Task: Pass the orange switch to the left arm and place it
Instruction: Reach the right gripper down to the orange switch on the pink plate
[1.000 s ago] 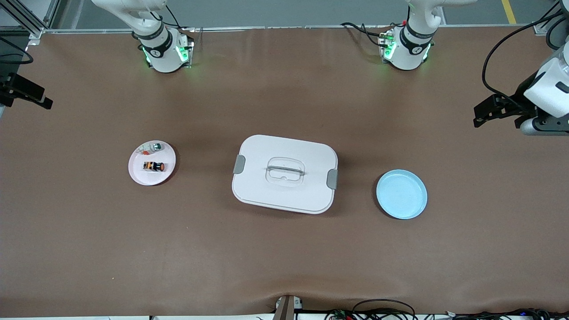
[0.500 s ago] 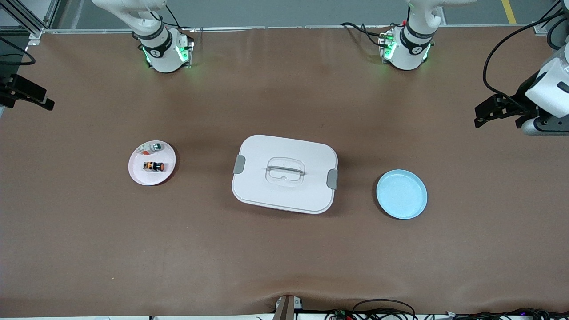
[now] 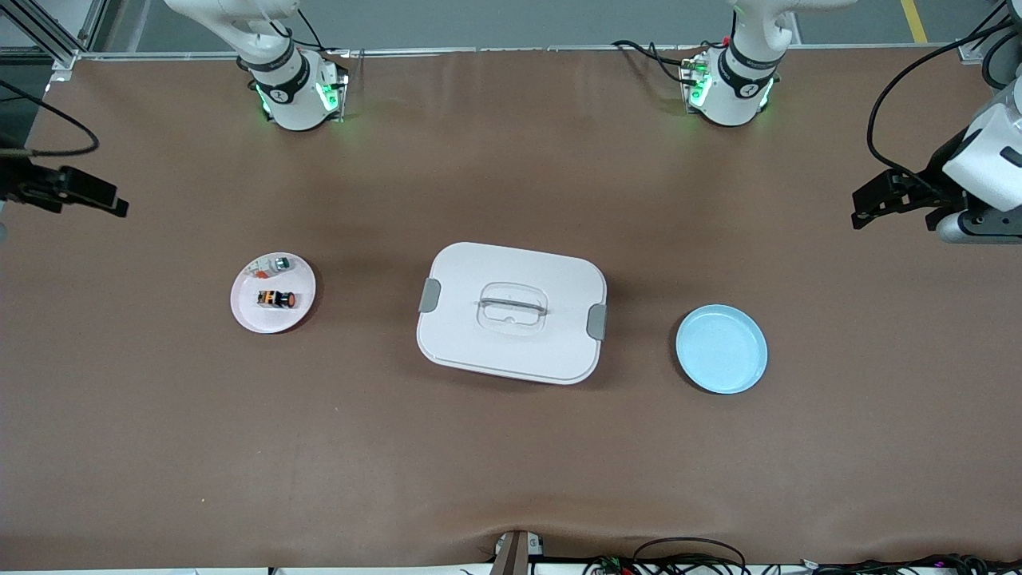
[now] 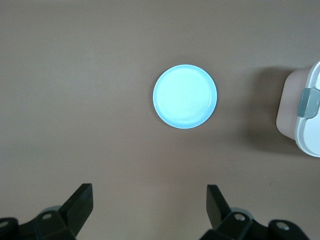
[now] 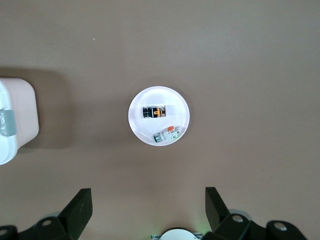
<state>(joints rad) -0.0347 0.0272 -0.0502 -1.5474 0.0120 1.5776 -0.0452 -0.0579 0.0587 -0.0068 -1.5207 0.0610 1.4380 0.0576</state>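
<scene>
The orange switch (image 3: 276, 299) lies on its side on the pink plate (image 3: 251, 316) toward the right arm's end of the table. It also shows in the right wrist view (image 5: 155, 112). The white box (image 3: 479, 343) with grey latches stands mid-table between the two plates. My right gripper (image 3: 112, 204) is open and empty, high over the table's edge at the right arm's end; its jaws show wide apart in its wrist view (image 5: 148, 202). My left gripper (image 3: 861, 209) is open and empty, high over the table at the left arm's end (image 4: 149, 200).
A whitish part with a greenish cap (image 3: 271, 264) shares the pink plate (image 5: 145, 131). An empty blue plate (image 3: 721, 348) lies beside the box toward the left arm's end and shows in the left wrist view (image 4: 185, 96). Box corners show in both wrist views (image 4: 305, 115) (image 5: 15, 120).
My right gripper has moved in from the table's edge toward the pink plate. The left gripper has barely shifted. The switch, plates and box have not moved.
</scene>
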